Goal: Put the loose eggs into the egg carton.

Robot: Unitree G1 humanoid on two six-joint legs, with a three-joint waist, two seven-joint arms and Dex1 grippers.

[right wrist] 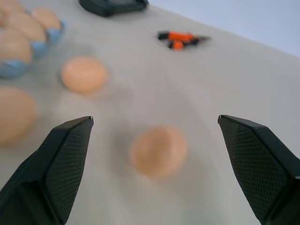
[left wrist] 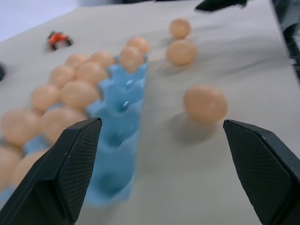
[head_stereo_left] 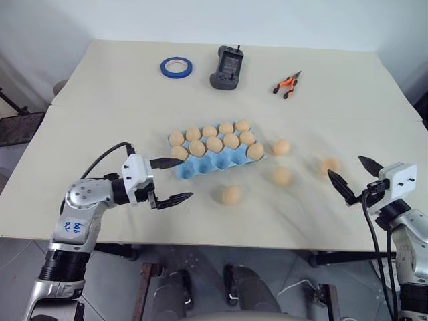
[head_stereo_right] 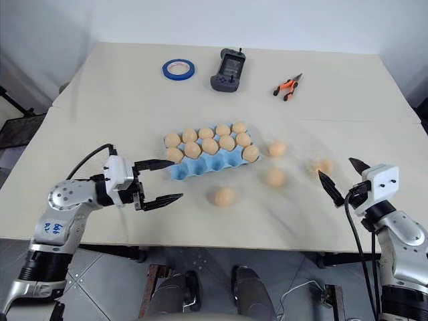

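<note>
The light blue egg carton (head_stereo_left: pixel 215 164) lies mid-table, its two far rows filled with tan eggs (head_stereo_left: pixel 214 143) and its near row bare but for one egg at the right end. Several loose eggs rest on the table to its right: one (head_stereo_left: pixel 231 195) just in front of the carton, two (head_stereo_left: pixel 281 147) (head_stereo_left: pixel 281 176) beside its right end, and one (head_stereo_left: pixel 330 165) farther right. My left gripper (head_stereo_left: pixel 190 178) stands open at the carton's near-left corner, with the nearest loose egg (left wrist: pixel 205 103) ahead of it. My right gripper (head_stereo_left: pixel 344 165) is open, level, just right of the far-right egg (right wrist: pixel 158 150), holding nothing.
At the table's far side lie a blue tape ring (head_stereo_left: pixel 176 65), a black handheld device (head_stereo_left: pixel 227 68) and orange-handled pliers (head_stereo_left: pixel 286 85). The table's near edge (head_stereo_left: pixel 267 242) runs just below both grippers.
</note>
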